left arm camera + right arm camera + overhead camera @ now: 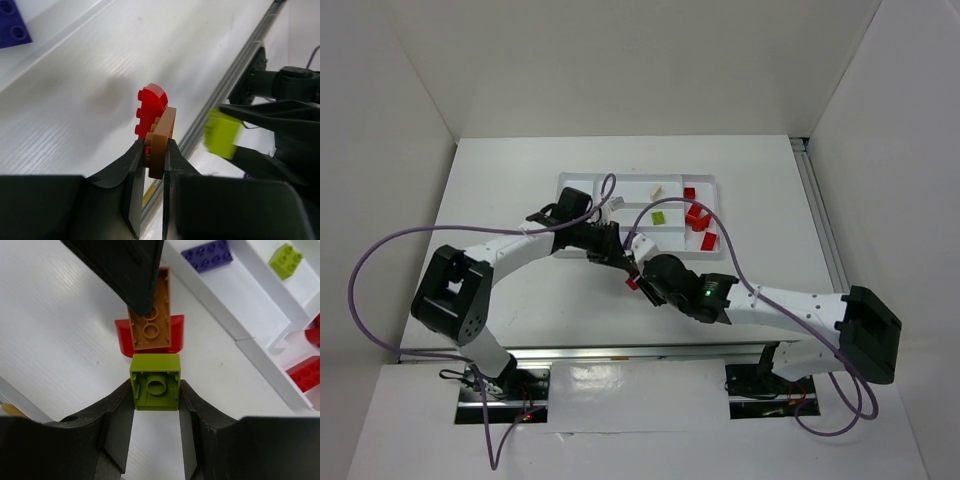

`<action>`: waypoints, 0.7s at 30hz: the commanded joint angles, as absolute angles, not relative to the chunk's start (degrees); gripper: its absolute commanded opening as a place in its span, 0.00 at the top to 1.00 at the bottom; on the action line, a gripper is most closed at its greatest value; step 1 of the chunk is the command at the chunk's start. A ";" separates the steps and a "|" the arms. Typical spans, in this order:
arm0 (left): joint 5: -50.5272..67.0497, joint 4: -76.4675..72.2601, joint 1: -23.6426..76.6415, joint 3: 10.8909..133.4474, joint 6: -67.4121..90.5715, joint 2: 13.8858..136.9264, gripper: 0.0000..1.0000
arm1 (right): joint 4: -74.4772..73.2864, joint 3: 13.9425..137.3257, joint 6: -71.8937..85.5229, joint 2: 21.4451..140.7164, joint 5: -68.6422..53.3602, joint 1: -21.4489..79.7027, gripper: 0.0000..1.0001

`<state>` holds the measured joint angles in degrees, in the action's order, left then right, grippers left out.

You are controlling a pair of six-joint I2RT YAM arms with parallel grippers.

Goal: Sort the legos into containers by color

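My left gripper (156,150) is shut on an orange-brown plate (161,140) with a red rounded brick (151,107) stuck to it, held above the table. My right gripper (155,390) is shut on a lime green brick (155,381), underside towards the camera, just short of that pair (150,315). In the left wrist view a gap shows between the lime brick (221,133) and the pair. In the top view both grippers (625,262) (638,280) meet just in front of the white tray (565,180).
The tray holds several red bricks (698,215) at its right end, a lime brick (658,217), a cream piece (658,189) and a blue-purple brick (207,254). The tray's near wall (260,360) lies just behind the grippers. A metal rail (225,90) runs along the table's front edge.
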<state>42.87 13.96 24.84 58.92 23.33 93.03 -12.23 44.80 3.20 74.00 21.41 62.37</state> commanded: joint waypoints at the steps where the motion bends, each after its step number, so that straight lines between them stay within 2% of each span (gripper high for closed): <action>1: 39.90 14.67 24.96 60.82 22.94 94.13 1.00 | -11.43 47.72 3.96 69.52 24.17 62.23 0.69; 10: 38.58 15.21 24.96 61.35 22.94 94.66 1.00 | -13.45 48.96 5.10 68.38 27.77 62.23 0.69; 14: 33.68 21.08 24.96 64.33 22.15 92.82 1.00 | -14.58 51.32 7.11 69.60 30.85 61.36 0.69; 21: 21.72 36.19 21.80 67.15 19.25 86.94 1.00 | -12.66 58.00 8.79 74.08 17.68 48.20 0.69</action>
